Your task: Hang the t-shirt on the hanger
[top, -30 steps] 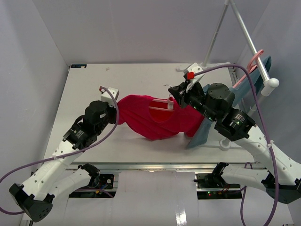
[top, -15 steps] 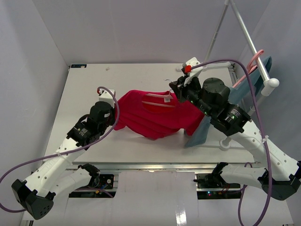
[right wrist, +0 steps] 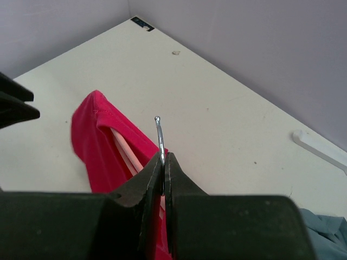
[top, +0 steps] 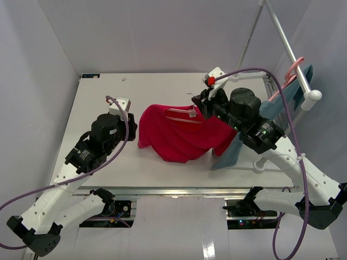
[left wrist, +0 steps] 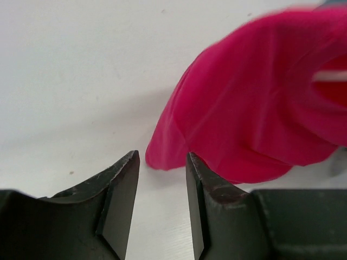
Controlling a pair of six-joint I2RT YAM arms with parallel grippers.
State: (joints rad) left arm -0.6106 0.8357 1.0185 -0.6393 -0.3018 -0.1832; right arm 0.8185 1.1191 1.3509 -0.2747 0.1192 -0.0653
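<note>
The crimson t-shirt (top: pixel 178 136) hangs draped over the pale-pink hanger (top: pixel 180 115), its lower part bunched on the table. One hanger arm shows inside the neck opening. My right gripper (top: pixel 198 103) is shut on the hanger's thin metal hook (right wrist: pixel 159 134), which pokes up from between the closed jaws (right wrist: pixel 164 158). The red fabric (right wrist: pixel 96 138) and a pink hanger arm (right wrist: pixel 127 154) hang just below. My left gripper (top: pixel 132 125) stands open just left of the shirt's edge. Between its tips (left wrist: pixel 161 161) lies only bare table, with the t-shirt (left wrist: pixel 255 108) just beyond.
A silver-white rack pole (top: pixel 287 47) slants up at the far right. It carries a second pink hanger (top: pixel 288 76) with a blue-grey garment (top: pixel 232 149) that hangs down beside the red shirt. The white table (top: pixel 103 92) is boxed in by grey walls.
</note>
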